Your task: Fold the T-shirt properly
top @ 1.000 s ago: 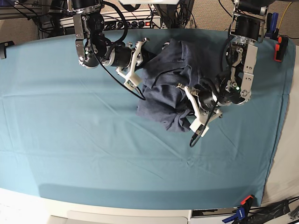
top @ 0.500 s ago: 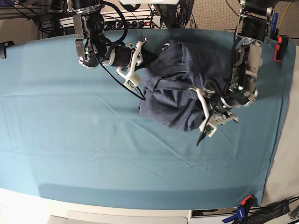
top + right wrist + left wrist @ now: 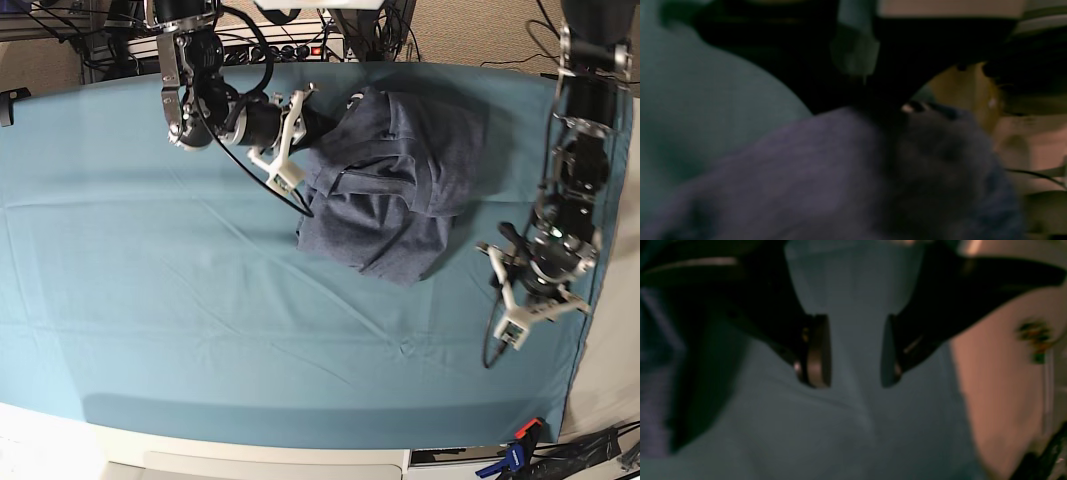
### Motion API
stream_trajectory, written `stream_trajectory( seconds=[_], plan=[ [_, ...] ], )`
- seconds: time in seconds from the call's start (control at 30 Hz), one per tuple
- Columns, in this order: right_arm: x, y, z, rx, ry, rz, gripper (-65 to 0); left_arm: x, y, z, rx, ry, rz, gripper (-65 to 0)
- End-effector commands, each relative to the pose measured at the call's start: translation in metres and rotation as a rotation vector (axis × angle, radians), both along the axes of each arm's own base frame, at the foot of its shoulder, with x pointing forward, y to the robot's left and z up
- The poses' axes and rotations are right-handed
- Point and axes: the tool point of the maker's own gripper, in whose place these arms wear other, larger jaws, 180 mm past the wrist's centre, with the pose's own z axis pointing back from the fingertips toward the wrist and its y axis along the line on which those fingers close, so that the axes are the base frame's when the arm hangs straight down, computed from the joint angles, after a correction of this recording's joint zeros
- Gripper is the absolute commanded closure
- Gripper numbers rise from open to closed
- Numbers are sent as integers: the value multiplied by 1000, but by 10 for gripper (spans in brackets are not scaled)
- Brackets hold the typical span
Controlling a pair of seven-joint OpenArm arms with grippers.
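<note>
Right tool [image 3: 312, 118] clamps T-shirt [image 3: 390, 190], tips hidden; left tool [image 3: 855, 350] gapes empty

Bare smooth teal table cloth [image 3: 200, 330] lies open across the near and left areas. The bunched heathered slate-blue knit T-shirt [image 3: 395, 190] blocks the far centre.

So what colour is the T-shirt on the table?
Heathered slate blue, plain with no print. The T-shirt shows best in the base view.
</note>
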Motion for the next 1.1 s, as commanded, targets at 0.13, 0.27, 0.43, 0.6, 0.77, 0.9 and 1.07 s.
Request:
stream_trajectory(
  seconds=[0.13,0.27,0.43,0.6,0.77,0.9,1.07],
  plan=[
    [55,-78,57,-166,-222,-187,0,-10,46,37,125,-2,36,0],
    [54,-148,81,-260,-285,-370,0,-42,66,45,249,27,7,0],
    [-2,-226,90,-419,-243,-504,0,-102,71,30,281,97,-15,0],
    [-78,-268,112,-585,-173,-570,0,-186,53,3,222,222,-40,0],
    [-138,-302,136,-778,-94,-591,0,-278,49,-24,129,390,56,0],
    [-171,-315,133,-825,5,-599,0,-340,48,-48,62,522,145,0],
    [-205,-333,107,-796,143,-662,0,-395,61,-76,52,670,227,0]
  ],
)
